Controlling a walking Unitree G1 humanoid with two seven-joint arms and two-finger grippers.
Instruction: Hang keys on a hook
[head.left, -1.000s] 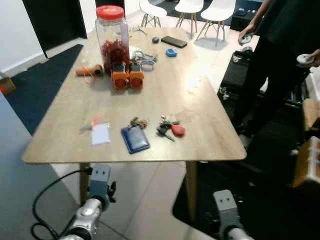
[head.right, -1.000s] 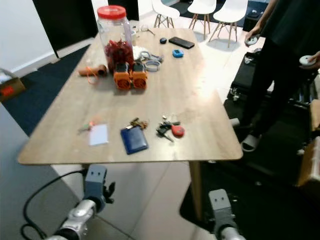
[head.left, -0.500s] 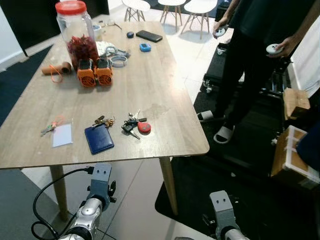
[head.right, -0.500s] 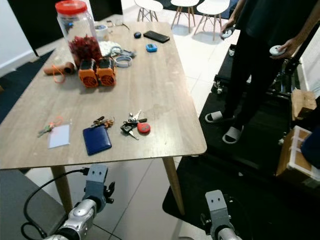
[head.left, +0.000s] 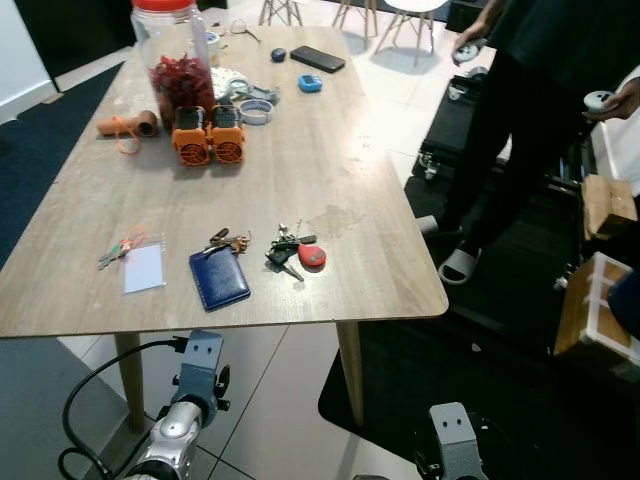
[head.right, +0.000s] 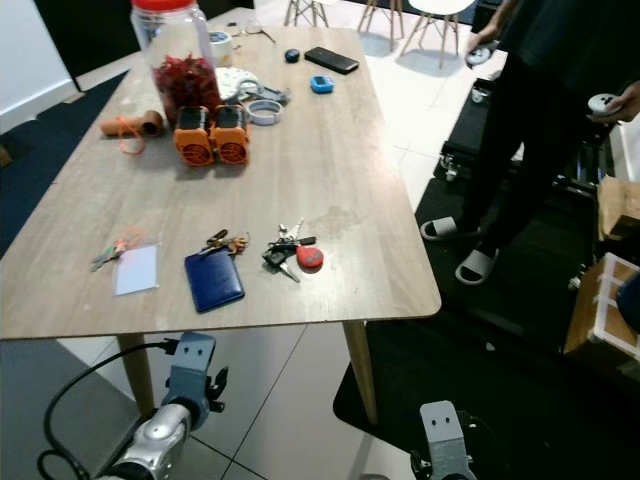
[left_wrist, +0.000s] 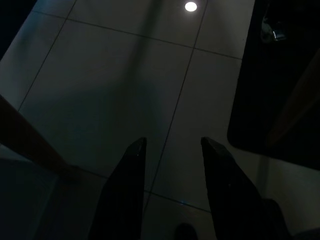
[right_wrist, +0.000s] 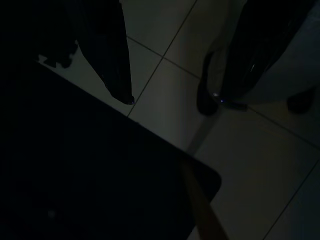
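Observation:
A bunch of keys with a red fob (head.left: 296, 254) lies on the wooden table (head.left: 330, 170) near its front edge. A smaller key bunch (head.left: 228, 241) rests against a blue wallet (head.left: 219, 279). Both arms hang low in front of the table, the left arm (head.left: 192, 398) and the right arm (head.left: 449, 441). In the dim left wrist view my left gripper (left_wrist: 172, 142) is open over floor tiles, holding nothing. My right gripper (right_wrist: 175, 97) also stands open above the tiles and a dark mat edge.
A white card with a small lanyard (head.left: 140, 266) lies at the front left. A red-lidded jar (head.left: 180, 60), two orange reels (head.left: 210, 145), tape rolls and a phone (head.left: 319, 59) sit farther back. A person (head.left: 560, 110) holding controllers stands right of the table. Boxes (head.left: 600, 290) stand at the far right.
The camera has swung, so the whole table has shifted in the picture. The things on the table lie as before. Both arms still hang low.

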